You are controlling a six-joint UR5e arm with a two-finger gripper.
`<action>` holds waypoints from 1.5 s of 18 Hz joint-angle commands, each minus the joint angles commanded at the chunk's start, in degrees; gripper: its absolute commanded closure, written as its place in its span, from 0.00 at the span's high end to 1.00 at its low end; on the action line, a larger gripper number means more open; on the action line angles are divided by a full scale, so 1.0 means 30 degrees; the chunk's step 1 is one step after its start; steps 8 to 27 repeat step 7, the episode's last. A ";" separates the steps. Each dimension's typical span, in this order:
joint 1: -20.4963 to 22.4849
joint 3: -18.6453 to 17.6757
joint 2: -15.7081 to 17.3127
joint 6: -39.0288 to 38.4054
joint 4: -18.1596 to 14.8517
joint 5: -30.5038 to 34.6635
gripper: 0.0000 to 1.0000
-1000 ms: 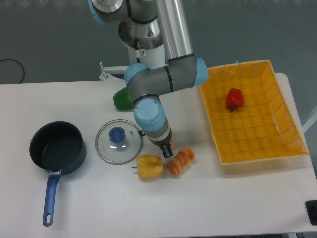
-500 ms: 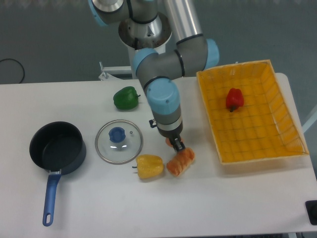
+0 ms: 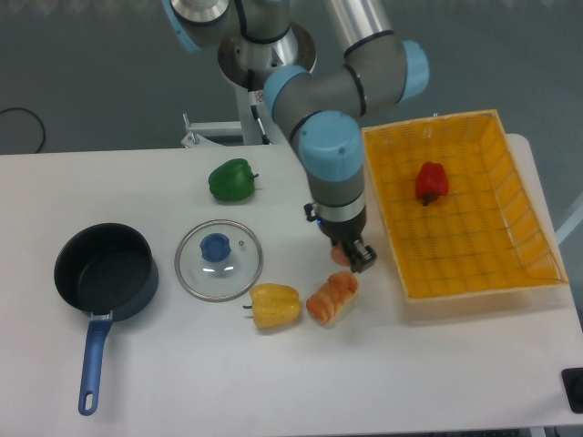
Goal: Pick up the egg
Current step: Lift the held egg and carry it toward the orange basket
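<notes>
Now tool (image 3: 351, 256) gripping egg (image 3: 341, 256), just beside yellow basket (image 3: 393, 264) edge, above croissant (image 3: 332, 297).

You are not seeing any words, numbers or labels you can read on anything here.

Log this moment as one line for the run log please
phase: carrying | gripper: shut on egg | egg: off the table, above croissant | basket: right of gripper

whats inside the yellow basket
Only a red pepper lies in the basket, toward its back. The rest of its floor shows bare, though the arm covers a bit of its left rim.
</notes>
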 joint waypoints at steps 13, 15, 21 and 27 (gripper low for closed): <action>0.0763 0.0059 0.0117 0.0118 0.0029 0.0000 0.40; 0.0763 0.0059 0.0117 0.0118 0.0029 0.0000 0.40; 0.0763 0.0059 0.0117 0.0118 0.0029 0.0000 0.40; 0.0763 0.0059 0.0117 0.0118 0.0029 0.0000 0.40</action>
